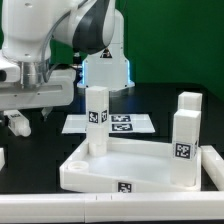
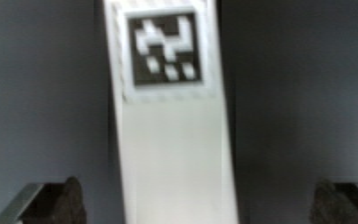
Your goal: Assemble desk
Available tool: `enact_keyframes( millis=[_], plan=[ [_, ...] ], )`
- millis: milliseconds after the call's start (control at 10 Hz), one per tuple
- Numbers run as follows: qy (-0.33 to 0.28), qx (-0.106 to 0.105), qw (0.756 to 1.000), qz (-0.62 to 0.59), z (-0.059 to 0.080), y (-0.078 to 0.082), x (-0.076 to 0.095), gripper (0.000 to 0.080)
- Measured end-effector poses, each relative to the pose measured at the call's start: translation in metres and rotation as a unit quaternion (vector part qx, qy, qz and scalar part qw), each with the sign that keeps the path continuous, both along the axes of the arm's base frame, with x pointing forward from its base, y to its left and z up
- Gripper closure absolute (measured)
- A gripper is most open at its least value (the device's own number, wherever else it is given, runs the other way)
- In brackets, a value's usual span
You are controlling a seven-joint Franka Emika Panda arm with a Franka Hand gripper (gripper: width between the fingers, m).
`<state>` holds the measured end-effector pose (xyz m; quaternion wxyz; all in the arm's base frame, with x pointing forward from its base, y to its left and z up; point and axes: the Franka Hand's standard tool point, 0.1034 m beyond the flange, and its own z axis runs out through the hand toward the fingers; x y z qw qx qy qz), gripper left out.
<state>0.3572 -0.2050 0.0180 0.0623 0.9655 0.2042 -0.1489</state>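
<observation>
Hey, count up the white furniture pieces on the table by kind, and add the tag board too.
Desk top: 1
Upright legs: 3
Lying legs: 1
Marker board: 1
Total: 6, leaving out a white piece cut off at the exterior view's left edge, whose kind I cannot tell.

The robot's white arm (image 1: pixel 45 40) reaches down on the exterior view's left. Its hand (image 2: pixel 202 205) is wide open, with two dark fingers (image 2: pixel 51 203) far apart. It holds nothing.
</observation>
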Motion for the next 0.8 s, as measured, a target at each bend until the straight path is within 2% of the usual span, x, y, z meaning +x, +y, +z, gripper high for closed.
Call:
enact_keyframes(
  millis=[200,300,500,700,800],
  plan=[
    [-0.002,0.000,1.000,0.001,-0.001,-0.007,-0.004,0.0151],
    [-0.003,-0.003,1.000,-0.001,-0.004,-0.012,-0.012,0.0151],
    [-0.008,-0.005,1.000,0.002,-0.005,-0.016,-0.014,0.0151],
    [-0.008,-0.005,1.000,0.002,-0.005,-0.016,-0.014,0.0407],
    [-0.008,-0.005,1.000,0.002,-0.005,-0.016,-0.014,0.0407]
  ],
)
